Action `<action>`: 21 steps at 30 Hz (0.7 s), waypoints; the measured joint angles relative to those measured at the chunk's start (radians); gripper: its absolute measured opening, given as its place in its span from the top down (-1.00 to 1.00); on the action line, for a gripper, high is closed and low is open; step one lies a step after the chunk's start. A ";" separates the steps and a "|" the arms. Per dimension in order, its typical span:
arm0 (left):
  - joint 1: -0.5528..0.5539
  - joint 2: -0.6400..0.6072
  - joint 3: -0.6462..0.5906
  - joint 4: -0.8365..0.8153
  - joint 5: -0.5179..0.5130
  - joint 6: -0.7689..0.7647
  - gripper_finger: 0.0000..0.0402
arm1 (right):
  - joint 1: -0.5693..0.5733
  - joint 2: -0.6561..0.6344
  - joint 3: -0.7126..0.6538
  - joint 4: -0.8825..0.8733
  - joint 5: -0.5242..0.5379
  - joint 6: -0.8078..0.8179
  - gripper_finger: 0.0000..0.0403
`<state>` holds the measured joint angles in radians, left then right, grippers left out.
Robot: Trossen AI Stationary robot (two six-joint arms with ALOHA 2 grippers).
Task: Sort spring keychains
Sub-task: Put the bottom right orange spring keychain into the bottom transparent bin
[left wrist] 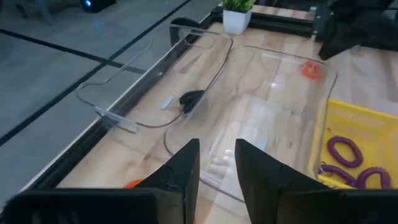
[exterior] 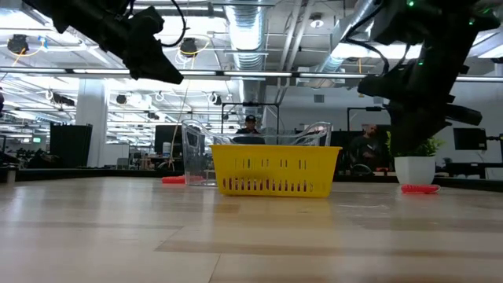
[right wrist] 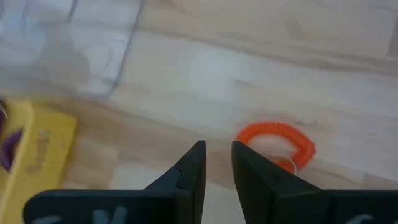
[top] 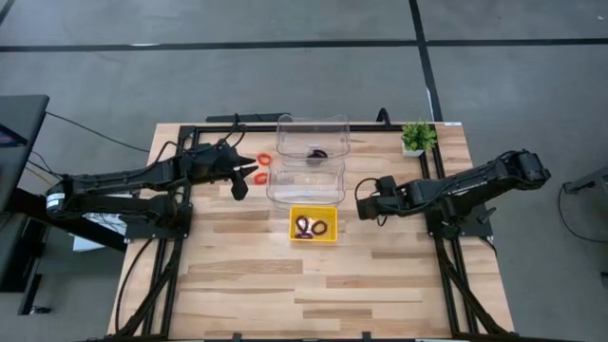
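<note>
Spring keychains: purple ones (top: 313,228) in yellow tray (top: 296,214), black one (top: 317,152) in far clear bin (top: 313,122), two orange (top: 262,168) on bench (top: 247,275) by left gripper (top: 239,184). Another orange (right wrist: 278,140) lies just beyond right gripper (right wrist: 216,160). Both jaws slightly apart w/ a narrow gap, holding nothing.
</note>
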<state>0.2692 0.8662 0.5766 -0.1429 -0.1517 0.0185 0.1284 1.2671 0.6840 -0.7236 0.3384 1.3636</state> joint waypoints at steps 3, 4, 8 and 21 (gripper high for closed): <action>0.000 0.000 0.000 0.001 0.000 0.001 0.50 | -0.002 0.035 0.001 -0.001 -0.038 -0.051 0.61; 0.000 0.000 0.000 0.000 0.002 0.001 0.50 | -0.006 0.046 -0.001 -0.013 -0.046 -0.065 0.59; 0.000 0.000 0.000 0.001 0.001 -0.023 0.50 | -0.029 0.105 0.000 -0.010 -0.082 -0.111 0.52; 0.031 0.000 0.000 0.008 -0.023 -0.025 0.50 | -0.046 0.178 0.001 0.033 -0.104 -0.167 0.06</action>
<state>0.3006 0.8665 0.5762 -0.1346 -0.1749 -0.0063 0.0822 1.4452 0.6846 -0.6907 0.2348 1.1965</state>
